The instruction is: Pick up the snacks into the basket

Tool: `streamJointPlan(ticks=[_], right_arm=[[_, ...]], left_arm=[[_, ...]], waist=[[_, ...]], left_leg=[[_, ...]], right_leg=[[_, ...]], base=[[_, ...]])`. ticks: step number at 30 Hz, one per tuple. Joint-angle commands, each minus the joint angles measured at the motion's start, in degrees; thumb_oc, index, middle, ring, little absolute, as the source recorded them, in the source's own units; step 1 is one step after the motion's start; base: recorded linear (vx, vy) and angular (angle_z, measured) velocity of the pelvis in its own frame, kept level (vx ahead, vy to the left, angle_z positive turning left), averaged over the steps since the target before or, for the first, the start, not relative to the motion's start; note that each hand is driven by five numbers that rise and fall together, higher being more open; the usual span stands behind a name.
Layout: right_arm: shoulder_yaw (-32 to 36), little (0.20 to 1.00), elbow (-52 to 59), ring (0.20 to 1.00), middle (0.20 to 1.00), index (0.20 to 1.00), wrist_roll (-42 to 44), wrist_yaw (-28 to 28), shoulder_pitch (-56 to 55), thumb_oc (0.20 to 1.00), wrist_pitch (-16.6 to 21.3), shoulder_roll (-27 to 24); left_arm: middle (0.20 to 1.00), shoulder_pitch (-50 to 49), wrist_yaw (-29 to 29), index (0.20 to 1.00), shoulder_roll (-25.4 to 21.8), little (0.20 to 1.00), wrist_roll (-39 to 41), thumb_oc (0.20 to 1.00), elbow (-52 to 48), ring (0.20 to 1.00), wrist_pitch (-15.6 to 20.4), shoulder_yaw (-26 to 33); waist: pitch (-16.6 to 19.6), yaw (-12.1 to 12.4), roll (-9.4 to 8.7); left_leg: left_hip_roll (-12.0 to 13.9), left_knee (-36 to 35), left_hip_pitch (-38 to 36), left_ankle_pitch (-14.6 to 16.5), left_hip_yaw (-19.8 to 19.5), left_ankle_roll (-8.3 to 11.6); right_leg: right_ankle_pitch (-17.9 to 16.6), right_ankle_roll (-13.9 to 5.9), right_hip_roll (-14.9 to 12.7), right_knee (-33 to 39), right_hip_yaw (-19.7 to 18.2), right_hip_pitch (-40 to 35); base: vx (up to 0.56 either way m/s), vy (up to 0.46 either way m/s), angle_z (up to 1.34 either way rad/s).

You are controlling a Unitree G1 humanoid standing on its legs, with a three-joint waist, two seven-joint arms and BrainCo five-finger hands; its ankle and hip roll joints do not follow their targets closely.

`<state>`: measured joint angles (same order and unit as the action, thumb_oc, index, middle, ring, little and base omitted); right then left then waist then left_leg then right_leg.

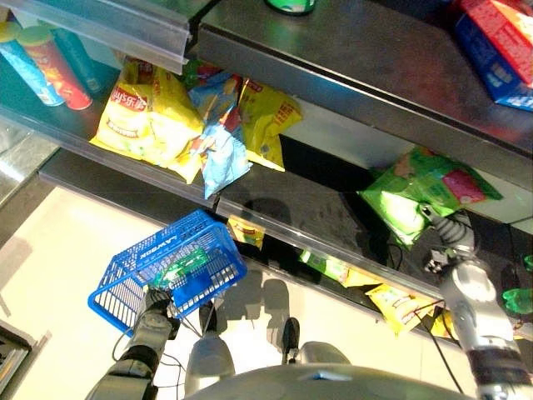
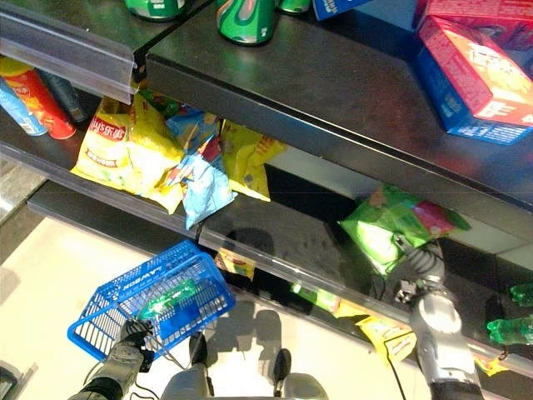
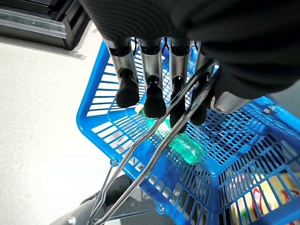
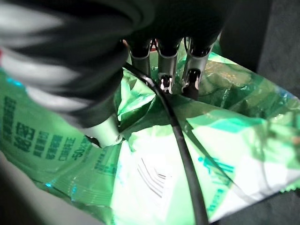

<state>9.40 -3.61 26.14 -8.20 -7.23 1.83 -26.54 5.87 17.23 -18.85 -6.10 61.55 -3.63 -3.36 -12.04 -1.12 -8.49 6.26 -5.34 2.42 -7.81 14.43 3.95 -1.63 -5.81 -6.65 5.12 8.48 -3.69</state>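
A: What does the right hand [image 4: 164, 70] have?

B: Its fingers [image 4: 165, 82] are curled onto a green snack bag [image 1: 420, 193], thumb pressing the foil from the other side; the bag lies on the middle shelf [image 1: 308, 217].

A: And the left hand [image 1: 154, 310]?

B: It is closed round the wire handle [image 3: 154, 154] of the blue basket [image 1: 137, 271], which hangs below it with a green bottle [image 3: 180, 143] inside.

A: What could go wrong?

B: The pinch looks shallow, so the slick foil could slip free. The shelf above [image 2: 350, 108] hangs close over the hand, and the clear front rail [image 1: 333, 250] lies between hand and basket, so the bag could snag there.

A: Room?

B: Open floor [image 1: 67, 242] lies beyond the rail. Yellow chip bags [image 1: 150, 117] sit well off towards the basket side.
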Motion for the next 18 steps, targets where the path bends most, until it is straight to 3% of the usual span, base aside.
streamJointPlan(ticks=[1,11,18], right_arm=[[5.22,0.2,5.71,0.2,0.2,0.2,2.84,1.52,2.56,0.2,4.77,-4.59],[5.22,0.2,5.42,0.2,0.2,0.2,3.46,1.44,3.52,0.2,4.77,-4.7],[2.87,0.2,14.9,0.2,0.2,0.2,3.59,10.05,-2.64,0.2,4.91,-3.85]], left_arm=[[0.2,-3.64,-1.67,0.2,1.33,0.2,-4.15,0.2,3.18,0.2,-0.52,-2.74],[0.2,-3.37,-2.33,0.2,2.39,0.2,-4.32,0.2,3.76,0.2,-0.48,-3.26],[0.2,-2.83,-3.27,0.2,2.19,0.2,-5.37,0.2,3.61,0.2,0.16,-3.11]], waist=[[2.34,0.69,1.61],[3.17,-0.22,1.99],[2.72,-1.18,2.0]], left_leg=[[0.55,0.34,-3.74,5.92,0.29,0.14],[0.53,0.34,-4.43,6.29,1.74,0.14],[0.4,0.34,-3.98,6.13,1.56,0.23]], right_leg=[[-4.76,-6.55,-2.89,-0.53,-0.08,5.7],[-5.11,-6.81,-2.9,-0.53,-0.77,5.93],[-5.03,-6.72,-2.95,-0.73,-0.6,6.11]], base=[[0.03,-0.007,-0.2],[0.02,0.002,-0.11],[0.0,0.0,0.0]])
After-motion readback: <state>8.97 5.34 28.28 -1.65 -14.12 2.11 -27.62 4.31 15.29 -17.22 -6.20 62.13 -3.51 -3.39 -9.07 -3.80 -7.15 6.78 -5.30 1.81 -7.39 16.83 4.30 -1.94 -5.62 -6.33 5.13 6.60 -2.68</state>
